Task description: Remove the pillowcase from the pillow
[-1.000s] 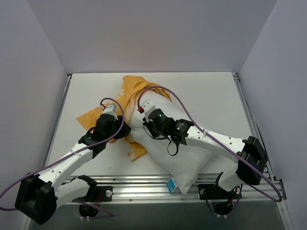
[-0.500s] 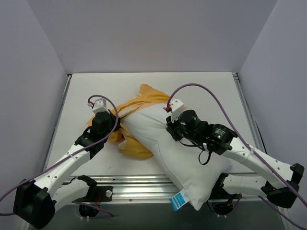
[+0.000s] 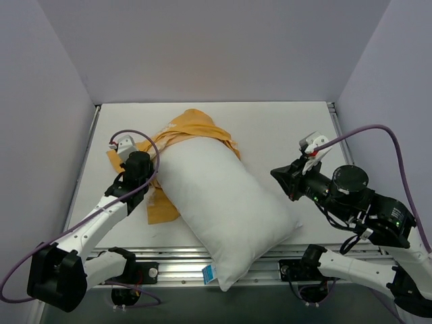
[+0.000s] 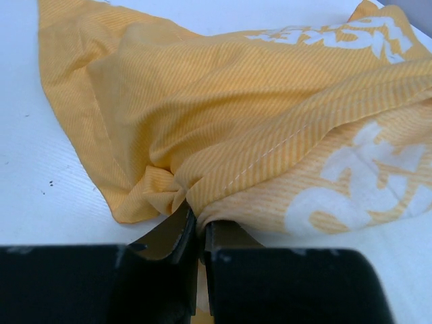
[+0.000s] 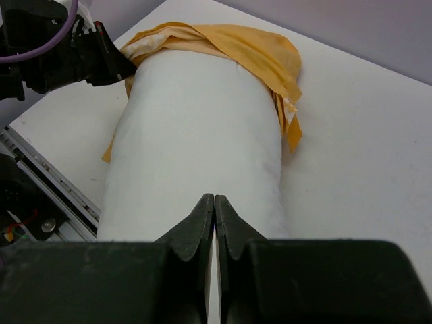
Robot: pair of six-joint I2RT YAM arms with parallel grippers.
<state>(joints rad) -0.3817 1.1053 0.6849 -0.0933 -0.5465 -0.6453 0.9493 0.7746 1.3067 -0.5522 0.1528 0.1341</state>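
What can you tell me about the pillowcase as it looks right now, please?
The pillowcase is thin orange-yellow fabric with fine stripes and large white printed lettering, and it is heavily wrinkled. It is bunched over the far end of the white pillow, most of which lies bare. The rest spills leftward in a flatter fold on the white table. The left gripper is shut on a gathered pinch of its edge, and a stitched seam runs up from that grip.
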